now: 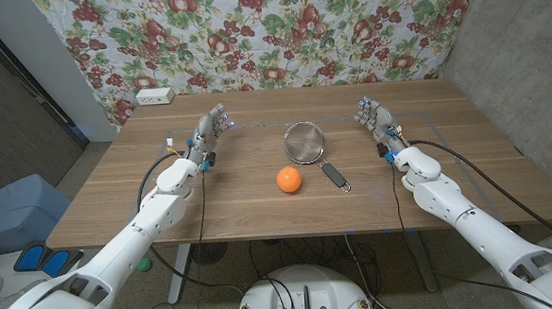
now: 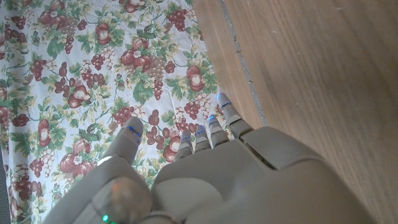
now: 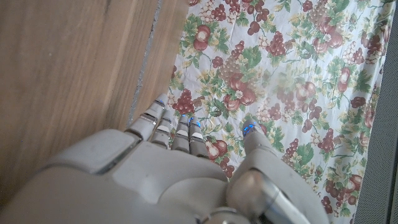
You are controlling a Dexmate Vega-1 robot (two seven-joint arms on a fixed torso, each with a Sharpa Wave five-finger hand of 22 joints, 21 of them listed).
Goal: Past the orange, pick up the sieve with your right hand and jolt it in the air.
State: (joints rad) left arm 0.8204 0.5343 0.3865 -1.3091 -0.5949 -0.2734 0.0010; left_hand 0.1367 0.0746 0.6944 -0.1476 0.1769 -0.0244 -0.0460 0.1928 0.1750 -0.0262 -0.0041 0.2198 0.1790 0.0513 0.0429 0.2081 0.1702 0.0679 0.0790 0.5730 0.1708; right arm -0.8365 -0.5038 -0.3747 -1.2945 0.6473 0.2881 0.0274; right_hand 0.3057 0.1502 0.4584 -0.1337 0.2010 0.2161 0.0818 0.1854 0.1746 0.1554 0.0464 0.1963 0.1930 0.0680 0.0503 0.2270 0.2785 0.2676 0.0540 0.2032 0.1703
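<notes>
A: Risk is judged from the head view: the round orange fruit [image 1: 289, 179] could be knocked if the right hand [image 1: 376, 122], empty with fingers apart, is swept low. The round metal mesh sieve [image 1: 306, 142] with black handle lies mid-table, just beyond the orange.

B: From the left wrist view, the left hand [image 2: 205, 180] is seen spread, holding nothing.

A: From the right wrist view, the right hand's fingers [image 3: 163, 124] are seen extended, nothing gripped.
</notes>
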